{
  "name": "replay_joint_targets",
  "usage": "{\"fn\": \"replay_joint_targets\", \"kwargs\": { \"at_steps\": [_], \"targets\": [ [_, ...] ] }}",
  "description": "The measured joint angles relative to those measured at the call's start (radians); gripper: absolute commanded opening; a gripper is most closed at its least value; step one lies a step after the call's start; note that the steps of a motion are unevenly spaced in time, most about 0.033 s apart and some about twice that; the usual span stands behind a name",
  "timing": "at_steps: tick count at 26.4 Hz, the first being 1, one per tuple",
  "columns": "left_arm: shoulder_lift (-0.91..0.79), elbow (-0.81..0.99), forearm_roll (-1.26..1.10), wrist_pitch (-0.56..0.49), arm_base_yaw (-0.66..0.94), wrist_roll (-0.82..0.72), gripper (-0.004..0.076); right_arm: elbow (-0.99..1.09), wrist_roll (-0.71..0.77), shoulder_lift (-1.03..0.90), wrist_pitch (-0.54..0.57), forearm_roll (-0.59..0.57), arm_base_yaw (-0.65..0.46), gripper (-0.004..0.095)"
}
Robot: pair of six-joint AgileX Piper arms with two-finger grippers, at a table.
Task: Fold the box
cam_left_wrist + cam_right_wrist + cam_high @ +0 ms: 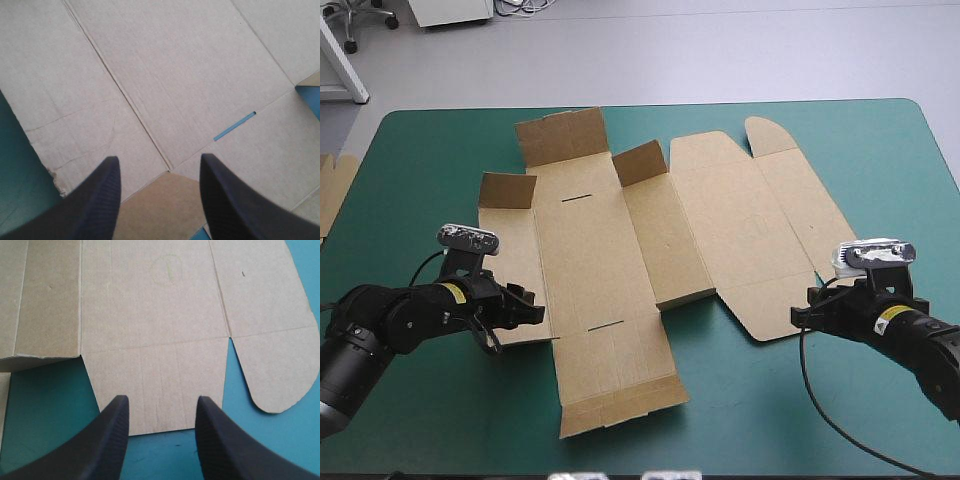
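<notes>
A flat cut sheet of brown corrugated board, the box [620, 260], lies spread across the middle of the table's teal-green cover [840, 420]. Its long panels run from the near side toward the far edge. Most of it lies flat, but three short flaps [560, 136] on its far-left part stand tilted up.

The left gripper [159, 159], two broad black fingers standing apart, is over the near corner of the sheet's left panel. Board shows between and ahead of the fingers, and a narrow slot [234, 126] is cut in the panel ahead. The right gripper [162, 399] also has its fingers spread, their tips at the near edge of the sheet's right part. A rounded tab [277, 370] lies flat just beside it.

A strip of more brown board [334, 190] shows at the table's left edge, well apart from the box.
</notes>
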Motion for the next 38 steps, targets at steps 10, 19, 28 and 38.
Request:
{"fn": "replay_joint_targets", "kwargs": {
  "at_steps": [10, 19, 28, 38],
  "targets": [
    [0.005, 0.0, -0.03, -0.029, 0.0, -0.022, 0.0356, -0.093, 0.001, 0.007, 0.008, -0.042, 0.0, 0.0405],
    [0.1, 0.0, -0.238, -0.166, 0.0, 0.12, 0.0356, -0.095, -0.041, 0.087, -0.011, -0.034, 0.0, 0.0405],
    [0.1, -0.001, -0.239, -0.116, 0.251, 0.18, 0.0356, -0.101, -0.047, 0.11, -0.018, -0.022, 0.0, 0.0405],
    [0.1, 0.113, -0.427, 0.044, 0.792, 0.38, 0.0356, -0.152, -0.132, 0.19, 0.018, 0.006, 0.0, 0.0433]
  ]
}}
